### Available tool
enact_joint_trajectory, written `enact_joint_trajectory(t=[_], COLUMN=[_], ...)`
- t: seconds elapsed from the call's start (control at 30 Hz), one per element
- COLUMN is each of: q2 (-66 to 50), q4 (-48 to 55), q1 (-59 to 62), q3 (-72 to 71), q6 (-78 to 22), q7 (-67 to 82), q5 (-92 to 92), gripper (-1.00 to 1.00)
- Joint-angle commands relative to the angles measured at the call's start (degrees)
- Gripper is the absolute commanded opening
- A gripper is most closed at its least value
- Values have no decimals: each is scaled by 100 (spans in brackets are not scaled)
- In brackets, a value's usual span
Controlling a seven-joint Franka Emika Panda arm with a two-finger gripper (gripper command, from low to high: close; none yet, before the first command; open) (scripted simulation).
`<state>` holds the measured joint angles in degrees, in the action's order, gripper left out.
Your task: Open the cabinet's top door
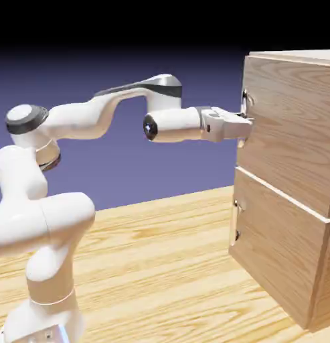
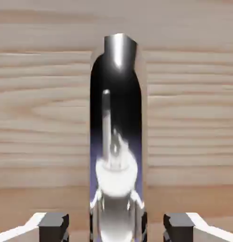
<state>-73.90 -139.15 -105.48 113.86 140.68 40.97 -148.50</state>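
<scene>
The cabinet (image 1: pixel 288 181) fills the right side of the exterior view, a tall light-wood box standing on the wooden table (image 1: pixel 160 268), its 2 front panels stacked one over the other and facing left. The top door (image 1: pixel 288 134) is the larger upper panel, running from the upper right corner of the frame down to a seam a little below mid-height. Its slim silver handle (image 1: pixel 245 102) stands upright at the panel's left edge, in the upper right part of the frame. The lower panel (image 1: pixel 278 261) carries a shorter handle (image 1: pixel 237 224) at its own left edge, right of centre and below the middle.

The white arm (image 1: pixel 94 117) rises from the lower left corner, bends across the upper left of the frame and reaches level toward the right. The gripper (image 1: pixel 246 126) sits at the door's left edge, right at the handle's lower part.

In the hand view the door's wood grain covers the whole frame, and the handle (image 2: pixel 117 142) appears as a broad mirror-like bar running from near the top centre down to the bottom edge (its shiny face reflects the hand itself). The 2 grey fingertips (image 2: pixel 54 224) show at the bottom edge, one on each side of the bar with a strip of wood visible between each and the metal, so the jaws are open, not yet gripping the handle.
</scene>
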Motion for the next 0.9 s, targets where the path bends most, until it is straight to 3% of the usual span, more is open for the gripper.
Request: enact_joint_trajectory(t=[0.0, 0.43, 0.87], q2=[10, 280, 1790], q4=[-206, -2127, -2141], q1=[-132, -920, 40], q3=[128, 2171, 4191], q6=[-239, -3479, -6704], q7=[75, 872, 2072], q5=[50, 1558, 4260], gripper=[-100, -100, -100])
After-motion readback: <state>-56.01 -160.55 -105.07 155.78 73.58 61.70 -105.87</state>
